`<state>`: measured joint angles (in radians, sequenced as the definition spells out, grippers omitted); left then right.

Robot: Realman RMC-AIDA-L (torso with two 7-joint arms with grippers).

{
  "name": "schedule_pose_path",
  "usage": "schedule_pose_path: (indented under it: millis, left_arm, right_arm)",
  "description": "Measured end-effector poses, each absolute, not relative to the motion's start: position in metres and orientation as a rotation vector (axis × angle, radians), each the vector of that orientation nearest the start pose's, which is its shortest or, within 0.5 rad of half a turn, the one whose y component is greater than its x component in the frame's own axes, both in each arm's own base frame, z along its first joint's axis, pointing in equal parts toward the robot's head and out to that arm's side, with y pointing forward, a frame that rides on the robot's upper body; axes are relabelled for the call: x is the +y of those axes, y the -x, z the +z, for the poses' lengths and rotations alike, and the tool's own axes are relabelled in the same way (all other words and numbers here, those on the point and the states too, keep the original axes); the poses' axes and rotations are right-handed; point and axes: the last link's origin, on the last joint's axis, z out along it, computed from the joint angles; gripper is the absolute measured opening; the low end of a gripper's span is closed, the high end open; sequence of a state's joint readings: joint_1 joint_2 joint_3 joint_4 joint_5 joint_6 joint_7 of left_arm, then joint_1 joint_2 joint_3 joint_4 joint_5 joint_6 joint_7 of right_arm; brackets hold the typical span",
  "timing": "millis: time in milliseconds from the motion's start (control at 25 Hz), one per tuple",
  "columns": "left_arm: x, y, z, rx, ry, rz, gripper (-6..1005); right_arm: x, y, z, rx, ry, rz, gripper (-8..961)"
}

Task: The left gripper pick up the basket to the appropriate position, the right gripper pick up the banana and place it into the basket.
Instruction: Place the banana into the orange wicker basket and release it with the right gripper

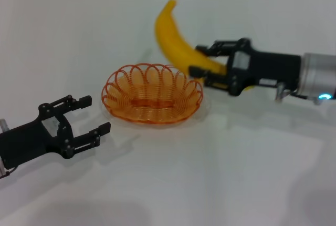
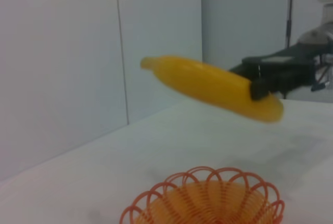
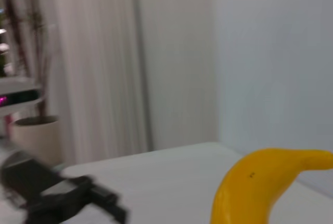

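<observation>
- Two arms reach in over the white counter (image 1: 220, 184).
- Right pincer (image 1: 202, 64), arm stretched level, clamps the banana (image 1: 176, 39) aloft, just behind the basket's far rim.
- Basket (image 1: 152, 94) sits on the counter between them.
- Left pincer (image 1: 89, 115) hovers low beside the basket, fingers spread wide, holding nothing.

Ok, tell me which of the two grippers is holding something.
The right gripper: it is shut on the banana, held off the table beyond the basket. The left gripper is open and empty.
</observation>
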<state>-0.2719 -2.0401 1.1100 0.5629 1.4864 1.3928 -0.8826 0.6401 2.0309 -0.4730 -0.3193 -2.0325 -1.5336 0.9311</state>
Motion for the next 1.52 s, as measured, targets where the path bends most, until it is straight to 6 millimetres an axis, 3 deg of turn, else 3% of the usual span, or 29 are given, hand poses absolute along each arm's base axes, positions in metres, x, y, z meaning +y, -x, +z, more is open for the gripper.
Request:
schedule_pose_path:
  millis: [240, 400, 800, 1080, 1520]
  left_arm:
    - [0.278, 0.306, -0.024, -0.312, 2.569, -0.697, 757]
    - [0.279, 0.306, -0.024, -0.39, 2.58, -0.722, 757]
    - [0.28, 0.307, -0.025, -0.707, 2.73, -0.666, 756]
    - [0.288, 0.311, -0.021, -0.741, 2.677, -0.648, 756]
    - [0.288, 0.311, -0.02, -0.741, 2.668, -0.659, 757]
  right_arm:
    - [0.344, -0.237, -0.048, 0.194, 2.658, 0.84, 511]
    - [0.353, -0.232, -0.067, 0.16, 2.647, 0.751, 519]
    - [0.353, -0.233, -0.071, 0.148, 2.641, 0.724, 536]
    - [0.348, -0.223, -0.087, 0.044, 2.676, 0.714, 549]
    - [0.347, -0.226, -0.092, 0.058, 2.682, 0.676, 569]
